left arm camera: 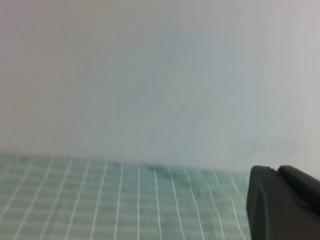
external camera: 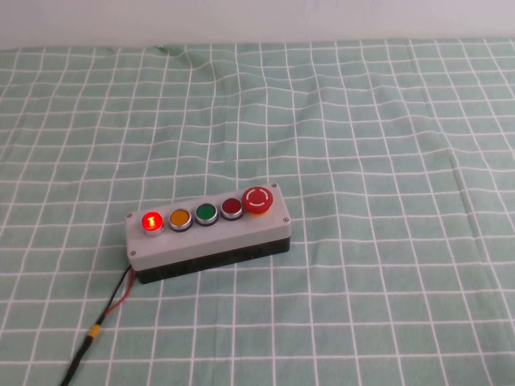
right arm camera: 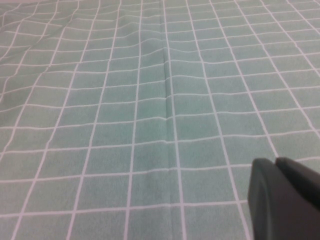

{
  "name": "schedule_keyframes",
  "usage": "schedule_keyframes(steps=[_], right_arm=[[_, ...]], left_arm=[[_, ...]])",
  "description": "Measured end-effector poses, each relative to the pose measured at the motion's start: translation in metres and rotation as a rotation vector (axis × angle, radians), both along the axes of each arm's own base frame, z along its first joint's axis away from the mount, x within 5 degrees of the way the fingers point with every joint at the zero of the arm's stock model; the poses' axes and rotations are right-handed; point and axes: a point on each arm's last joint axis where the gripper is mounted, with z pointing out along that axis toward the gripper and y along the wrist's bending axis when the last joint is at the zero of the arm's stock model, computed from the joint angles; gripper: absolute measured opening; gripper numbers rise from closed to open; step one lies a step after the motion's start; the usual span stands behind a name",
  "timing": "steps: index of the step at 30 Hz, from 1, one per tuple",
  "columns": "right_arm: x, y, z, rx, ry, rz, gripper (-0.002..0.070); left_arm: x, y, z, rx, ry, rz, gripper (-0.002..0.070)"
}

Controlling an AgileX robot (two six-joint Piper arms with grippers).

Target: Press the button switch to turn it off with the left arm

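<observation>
The button switch [external camera: 150, 220] is the small round red button at the left end of the grey five-button box [external camera: 211, 242]; it glows bright red. The box lies on the green checked cloth, left of centre in the high view. Neither arm shows in the high view. My left gripper [left arm camera: 276, 170] shows only in the left wrist view, its black fingers together, above the cloth and facing a pale wall; the box is not in that view. My right gripper [right arm camera: 275, 161] shows only in the right wrist view, fingers together over bare cloth.
On the box, to the right of the glowing button, sit an orange button [external camera: 179, 218], a green one [external camera: 206, 213], a darker red one [external camera: 232, 207] and a large red mushroom button [external camera: 257, 199]. A black and red cable [external camera: 105, 318] runs from the box toward the front left edge.
</observation>
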Motion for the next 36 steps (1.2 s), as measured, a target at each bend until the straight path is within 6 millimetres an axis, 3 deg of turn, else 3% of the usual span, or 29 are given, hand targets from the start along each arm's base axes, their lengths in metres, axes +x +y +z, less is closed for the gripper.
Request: schedule_keyframes(steps=[4,14,25,30,36], right_arm=[[0.0,0.0,0.0,0.0,0.0,0.0,-0.0016],[0.0,0.0,0.0,0.0,0.0,0.0,-0.0016],[0.0,0.0,0.0,0.0,0.0,0.0,-0.0016],[0.0,0.0,0.0,0.0,0.0,0.0,-0.0016],[0.0,0.0,0.0,0.0,0.0,0.0,-0.0016]], left_arm=[[0.032,-0.009,-0.001,0.082,0.204,-0.08,-0.0003],[0.091,-0.03,-0.012,0.009,0.338,-0.255,-0.0003],[0.161,-0.046,-0.065,0.039,0.705,-0.412,-0.0003],[0.183,-0.05,-0.085,0.048,0.799,-0.418,-0.0003],[0.202,-0.073,-0.11,0.133,0.91,-0.44,-0.0003]])
